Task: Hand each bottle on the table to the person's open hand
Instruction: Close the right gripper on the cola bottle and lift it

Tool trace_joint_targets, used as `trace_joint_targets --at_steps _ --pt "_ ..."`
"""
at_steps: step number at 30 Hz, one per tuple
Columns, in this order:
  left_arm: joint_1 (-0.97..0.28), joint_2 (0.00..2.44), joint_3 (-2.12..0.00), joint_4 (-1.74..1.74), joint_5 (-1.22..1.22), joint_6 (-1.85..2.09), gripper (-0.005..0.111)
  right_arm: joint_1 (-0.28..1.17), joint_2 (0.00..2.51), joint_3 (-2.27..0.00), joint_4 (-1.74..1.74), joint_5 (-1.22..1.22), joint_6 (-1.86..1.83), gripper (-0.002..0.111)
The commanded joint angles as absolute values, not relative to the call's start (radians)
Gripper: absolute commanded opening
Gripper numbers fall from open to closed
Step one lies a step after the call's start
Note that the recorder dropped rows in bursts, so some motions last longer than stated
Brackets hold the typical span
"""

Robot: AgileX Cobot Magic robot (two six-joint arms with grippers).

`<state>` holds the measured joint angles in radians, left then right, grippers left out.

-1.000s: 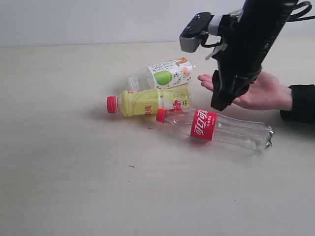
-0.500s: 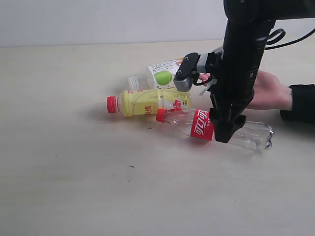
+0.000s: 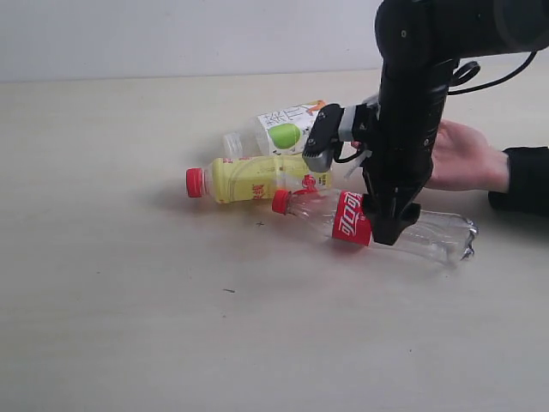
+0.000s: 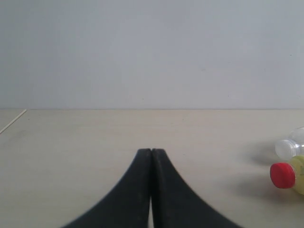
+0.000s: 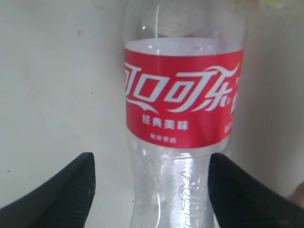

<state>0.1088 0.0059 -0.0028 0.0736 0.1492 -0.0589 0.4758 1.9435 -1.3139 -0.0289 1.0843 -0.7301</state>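
The Coca-Cola bottle (image 3: pixel 350 220) lies on the table (image 3: pixel 129 300). Behind it to the left lies the juice bottle (image 3: pixel 253 178), with the apple-label bottle (image 3: pixel 287 129) farther behind. The person's open hand (image 3: pixel 467 159) is behind it to the right.

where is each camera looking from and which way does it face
Exterior: off the arms, looking down across the table toward the wall; shows the Coca-Cola bottle, the person's open hand, the right arm and right gripper.
Left wrist: low over the table, facing level toward the wall; the left gripper, shut, shows.
Right wrist: above the Coca-Cola bottle, facing down; its open fingers flank it.
Shared: exterior and right wrist show the Coca-Cola bottle; exterior and left wrist the yellow bottle.
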Motion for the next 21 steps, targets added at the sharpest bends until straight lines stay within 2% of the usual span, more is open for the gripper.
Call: trace_joint_targets --at_steps 1,6,9,21 --pt "0.109 0.0 0.0 0.076 0.147 -0.06 0.002 0.477 1.959 -1.313 -0.072 1.042 -0.733 0.065" --pt "0.109 0.0 0.0 0.076 0.147 -0.06 0.002 0.477 1.99 -1.313 -0.099 1.036 -0.73 0.066" --pt "0.109 0.0 0.0 0.076 0.147 -0.06 0.002 0.477 2.027 -1.313 -0.099 1.033 -0.73 0.071" --pt "0.109 0.0 0.0 0.076 0.147 -0.06 0.002 0.477 2.098 -1.313 -0.099 1.025 -0.705 0.071"
